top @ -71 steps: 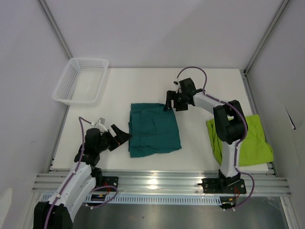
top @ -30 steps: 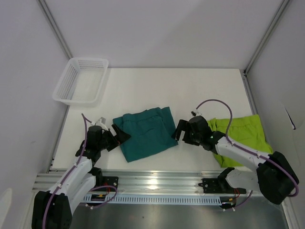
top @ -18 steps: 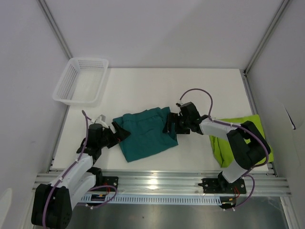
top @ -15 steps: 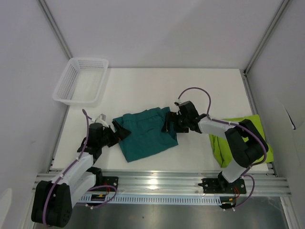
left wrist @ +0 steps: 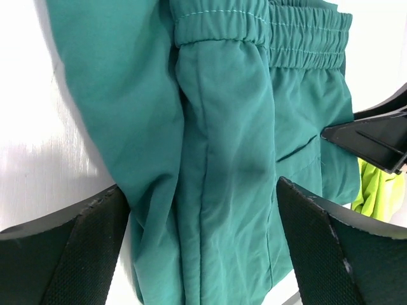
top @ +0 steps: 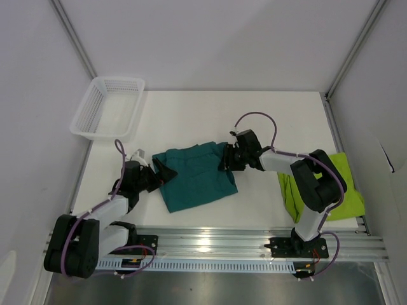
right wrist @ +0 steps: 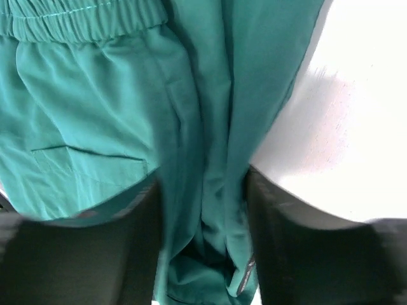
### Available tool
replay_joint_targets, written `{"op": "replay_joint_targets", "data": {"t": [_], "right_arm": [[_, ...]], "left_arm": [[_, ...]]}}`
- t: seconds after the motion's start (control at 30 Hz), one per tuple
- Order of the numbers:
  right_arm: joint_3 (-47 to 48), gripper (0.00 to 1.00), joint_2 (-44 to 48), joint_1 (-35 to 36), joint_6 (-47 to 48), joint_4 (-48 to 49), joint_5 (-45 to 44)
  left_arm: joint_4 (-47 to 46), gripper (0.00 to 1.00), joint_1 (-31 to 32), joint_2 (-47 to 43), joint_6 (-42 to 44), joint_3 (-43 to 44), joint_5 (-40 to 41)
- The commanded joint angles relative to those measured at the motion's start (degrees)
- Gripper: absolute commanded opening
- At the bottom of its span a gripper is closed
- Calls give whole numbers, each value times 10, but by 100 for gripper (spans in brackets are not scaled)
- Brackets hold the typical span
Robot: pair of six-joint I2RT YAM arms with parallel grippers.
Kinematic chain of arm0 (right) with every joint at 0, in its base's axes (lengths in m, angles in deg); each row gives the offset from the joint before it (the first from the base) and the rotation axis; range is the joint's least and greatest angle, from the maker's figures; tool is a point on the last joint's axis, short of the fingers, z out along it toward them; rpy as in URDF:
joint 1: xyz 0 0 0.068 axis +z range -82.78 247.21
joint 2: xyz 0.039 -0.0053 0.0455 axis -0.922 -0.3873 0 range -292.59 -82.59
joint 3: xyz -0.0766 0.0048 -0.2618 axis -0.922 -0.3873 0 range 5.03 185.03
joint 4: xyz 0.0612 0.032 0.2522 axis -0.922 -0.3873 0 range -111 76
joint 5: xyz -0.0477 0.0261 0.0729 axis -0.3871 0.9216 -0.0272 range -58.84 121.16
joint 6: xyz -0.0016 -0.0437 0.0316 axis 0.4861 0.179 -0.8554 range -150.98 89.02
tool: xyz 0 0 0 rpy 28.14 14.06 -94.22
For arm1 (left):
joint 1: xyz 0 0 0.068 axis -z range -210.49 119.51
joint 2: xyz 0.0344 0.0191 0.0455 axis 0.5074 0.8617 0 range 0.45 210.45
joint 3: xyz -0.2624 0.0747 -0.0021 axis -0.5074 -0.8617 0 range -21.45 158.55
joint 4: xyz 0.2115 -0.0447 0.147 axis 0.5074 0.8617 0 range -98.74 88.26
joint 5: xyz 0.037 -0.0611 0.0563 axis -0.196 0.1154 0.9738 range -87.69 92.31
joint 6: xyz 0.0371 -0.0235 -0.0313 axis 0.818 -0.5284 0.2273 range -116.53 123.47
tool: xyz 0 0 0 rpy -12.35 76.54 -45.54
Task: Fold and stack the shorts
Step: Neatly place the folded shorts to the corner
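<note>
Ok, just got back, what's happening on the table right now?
Both arms are at the dark teal fabric shorts on the white table. The left fingers stand open at its left edge; the right fingers straddle a bunched fold at its right edge, grip unclear. The lime green fabric shorts lie aside at the table's right edge.

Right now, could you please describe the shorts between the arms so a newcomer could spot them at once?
On the white table, look at the middle, where the left claw and right claw meet a cloth. Those are the teal shorts: dark, with a gathered waistband, unlike the lime green shorts at the right edge.
</note>
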Motion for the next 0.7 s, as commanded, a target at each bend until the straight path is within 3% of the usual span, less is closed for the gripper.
{"op": "replay_joint_targets", "data": {"t": [0.0,0.1,0.17,0.27,0.4,0.53,0.67], "right_arm": [[7,48,-7,-1,9,5,3],[6,31,-5,-1,7,6,3],[7,24,-3,-1,6,7,4],[8,13,-2,-1,2,7,6],[4,8,2,2,2,-1,2],[-10,8,11,6,-4,-22,-21],[-45,4,37,8,-18,-22,-28]], "left_arm": [[7,95,3,20,9,-18,17],[4,84,6,23,10,-19,23],[-4,65,14,22,10,-21,31],[7,53,40,33,13,-6,65],[22,45,68,66,21,15,95],[5,24,77,94,19,20,100],[6,23,84,113,29,33,97]]}}
